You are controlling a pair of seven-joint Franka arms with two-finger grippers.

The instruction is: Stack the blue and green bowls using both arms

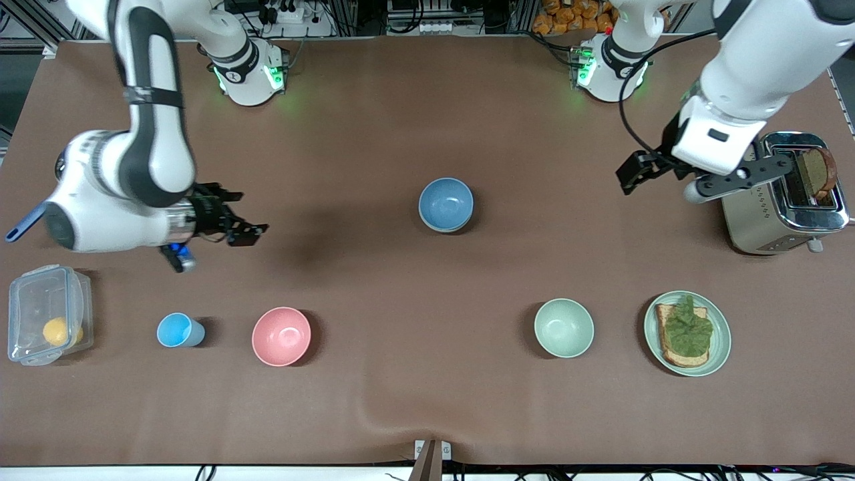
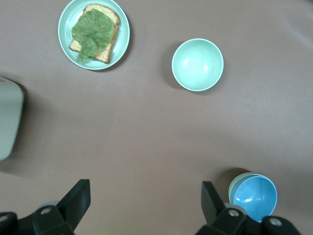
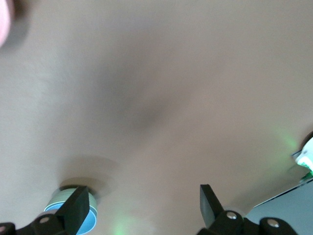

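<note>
A robotics lab set up to look like a kitchen. Two white robot arms are bolted to a large table point(image 1: 427, 100) covered in plain brown cloth, their bases point(image 1: 250, 73) glowing with green lights at about eleven and one o'clock. Power strips and tangled cables point(image 1: 287, 13) run along the twelve o'clock edge. Kitchen props sit on the cloth: a steel toaster point(image 1: 778, 200) at three o'clock, and a plate point(image 1: 721, 341) of toast at four o'clock.

Right hand point(image 3: 142, 208) spread empty over bare table point(image 3: 161, 98); stacked blue bowl point(image 3: 73, 215) beside one finger.
</note>
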